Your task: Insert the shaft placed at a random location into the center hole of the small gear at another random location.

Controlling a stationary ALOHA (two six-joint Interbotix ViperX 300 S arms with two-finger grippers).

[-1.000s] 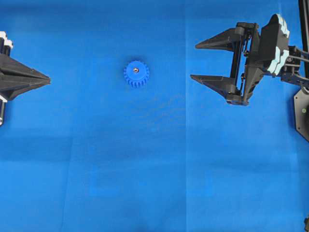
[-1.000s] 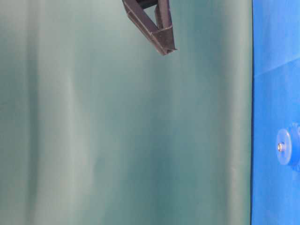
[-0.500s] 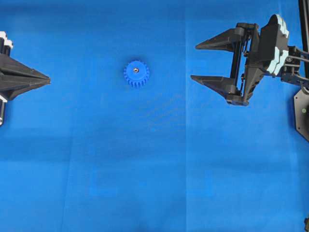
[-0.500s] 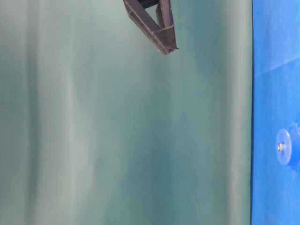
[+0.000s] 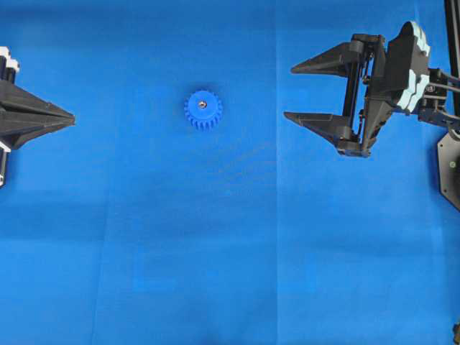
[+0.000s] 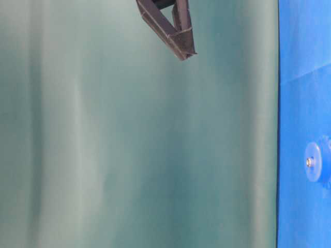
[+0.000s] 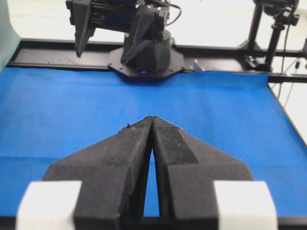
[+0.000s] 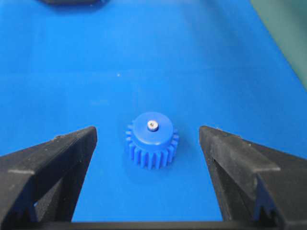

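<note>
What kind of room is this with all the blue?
Probably a robot lab bench: a blue mat covers the table, two black robot tools face a small gear, and camera stands line the edge.

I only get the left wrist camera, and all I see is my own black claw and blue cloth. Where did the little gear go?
Observer: The small gear lies flat on the blue cloth between both arms, nearer the right claw in the overhead view.
Operator: Is the pin in it?
Observer: Yes, the shaft shows as a shiny dot in the center hole of the hub.
Operator: Is anyone holding it?
Observer: No. The right claw is open and apart from the gear; your left claw is shut.
</note>
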